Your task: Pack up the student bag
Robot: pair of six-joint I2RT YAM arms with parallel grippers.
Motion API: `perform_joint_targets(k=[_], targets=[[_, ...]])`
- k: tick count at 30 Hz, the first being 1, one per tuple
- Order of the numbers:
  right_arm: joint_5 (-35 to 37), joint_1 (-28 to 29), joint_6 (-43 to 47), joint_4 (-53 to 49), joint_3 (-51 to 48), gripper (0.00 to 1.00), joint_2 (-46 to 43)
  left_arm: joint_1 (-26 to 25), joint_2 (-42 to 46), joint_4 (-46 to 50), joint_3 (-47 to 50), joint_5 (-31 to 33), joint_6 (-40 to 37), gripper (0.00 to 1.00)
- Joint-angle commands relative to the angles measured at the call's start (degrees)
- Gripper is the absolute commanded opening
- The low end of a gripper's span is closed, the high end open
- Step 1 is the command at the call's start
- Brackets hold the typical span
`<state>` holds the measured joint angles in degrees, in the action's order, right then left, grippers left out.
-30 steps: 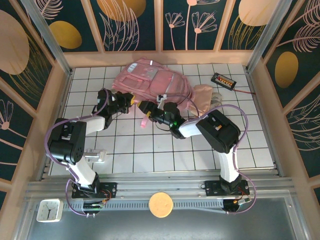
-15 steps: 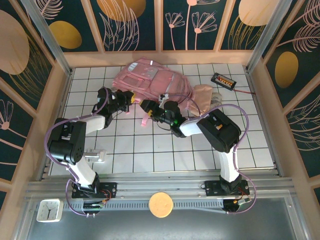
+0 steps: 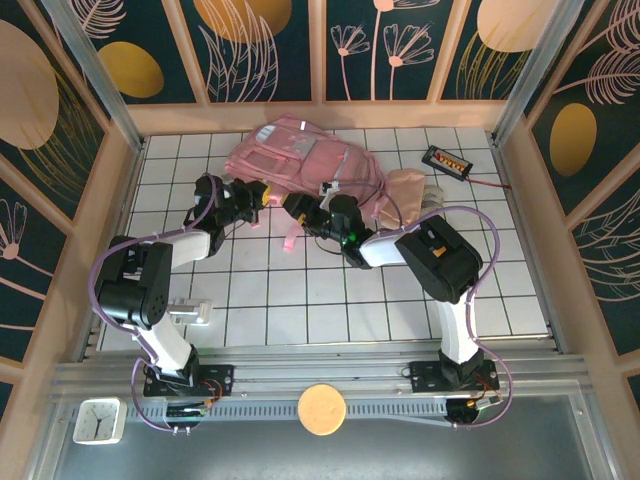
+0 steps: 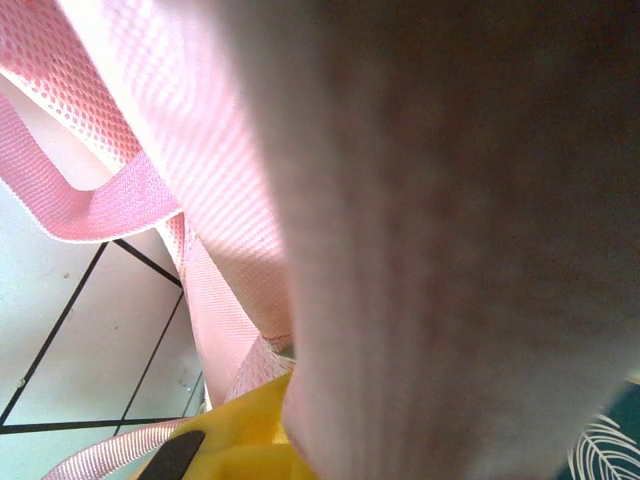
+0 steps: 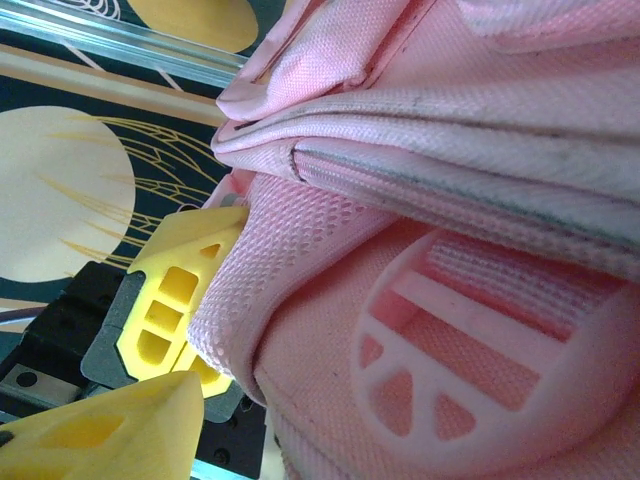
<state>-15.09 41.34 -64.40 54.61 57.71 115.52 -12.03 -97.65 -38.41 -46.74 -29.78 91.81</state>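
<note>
Jaws tight against student bag (image 3: pixel 300 160) edge

Pink student bag (image 3: pixel 305 165) lay slumped at the far side of the tiled table (image 3: pixel 270 300).
Its soft fabric sagged flat, clear front pocket (image 3: pixel 262 160) facing up, and one pink strap (image 3: pixel 290 238) trailed toward the near edge.

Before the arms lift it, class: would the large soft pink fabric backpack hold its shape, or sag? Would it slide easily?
Likely floppy: the large soft pink fabric backpack lies slumped and creased, its mesh padding folding loosely. Its woven straps would probably dangle and snag. The coarse cloth looks grippy rather than slippery.
</note>
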Motion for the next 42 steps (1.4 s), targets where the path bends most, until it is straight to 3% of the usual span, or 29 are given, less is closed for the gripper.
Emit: perform_joint_targets(k=[1,11,15,25,27,30,33,42], targets=[[-0.5,-0.3,2.1,1.7,0.0,0.66,-0.6,-1.1,1.6,-7.6,-2.0,-4.6,4.6,0.0],[-0.2,-0.1,1.0,3.0,-2.5,0.48,-2.2,-1.1,0.8,-7.4,-3.2,-4.7,4.5,0.0],[0.2,-0.1,1.0,3.1,-3.3,0.35,-2.9,-1.2,0.6,-7.3,-3.5,-4.8,4.4,0.0],[0.1,-0.4,2.7,4.0,-3.1,0.3,-3.8,-1.2,0.7,-7.1,-3.1,-4.8,4.3,0.0],[0.3,-0.7,3.1,3.4,-3.3,0.2,-4.2,-1.1,0.7,-7.1,-3.1,-4.7,4.2,0.0],[0.3,-1.0,3.2,3.8,-3.7,0.14,-4.6,-1.1,0.8,-7.1,-2.9,-4.7,4.2,0.0],[0.2,-1.2,3.3,3.6,-3.8,0.0,-5.0,-1.1,0.8,-7.1,-2.7,-4.7,4.2,0.0],[-1.4,-1.2,5.4,2.2,-6.6,0.0,-10.3,-1.1,0.8,-7.1,-2.3,-4.6,3.7,0.0]])
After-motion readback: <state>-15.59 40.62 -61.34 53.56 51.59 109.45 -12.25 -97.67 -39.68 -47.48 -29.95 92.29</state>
